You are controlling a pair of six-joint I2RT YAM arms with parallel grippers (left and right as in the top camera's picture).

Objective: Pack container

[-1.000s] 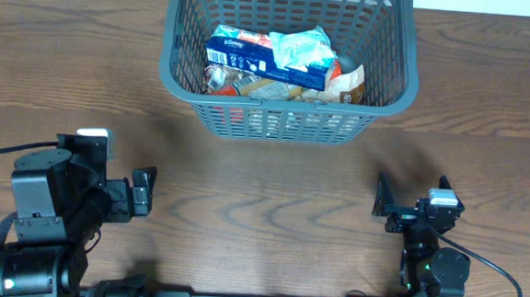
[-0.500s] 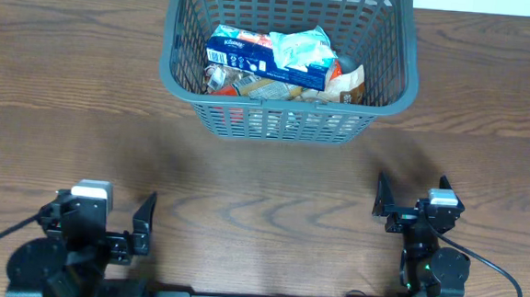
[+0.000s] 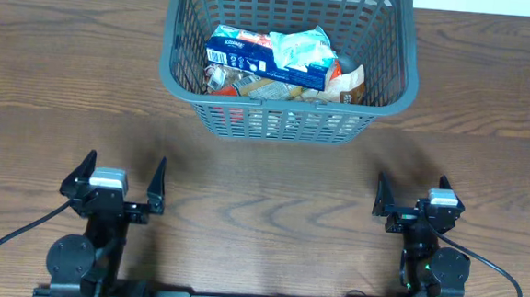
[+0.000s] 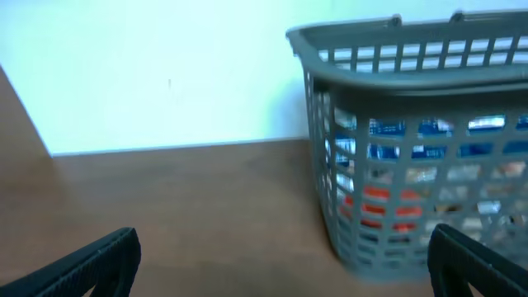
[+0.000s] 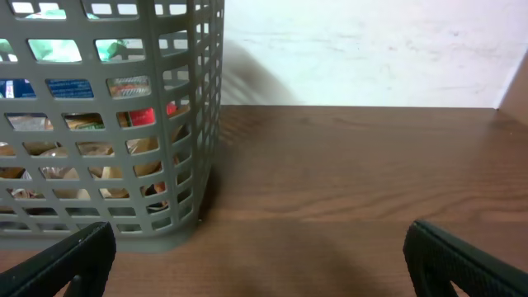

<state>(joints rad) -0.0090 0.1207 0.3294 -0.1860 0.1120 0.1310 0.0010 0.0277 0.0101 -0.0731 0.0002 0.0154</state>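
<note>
nearest the robot's base, the left gripper (image 3: 123, 166) sits high over the wooden table (image 3: 262, 194), its jaws spread wide with nothing between them. the right gripper (image 3: 410, 190), on the other side, is likewise wide apart and empty. past both, at the far middle of the table, the container (image 3: 285, 122) stands upright, a dark grey lattice basket well apart from either gripper. inside it a blue kleenex tissue pack (image 3: 252, 54) lies among crinkly food packets (image 3: 301, 47). beyond the basket is a pale wall (image 4: 165, 74).
</note>
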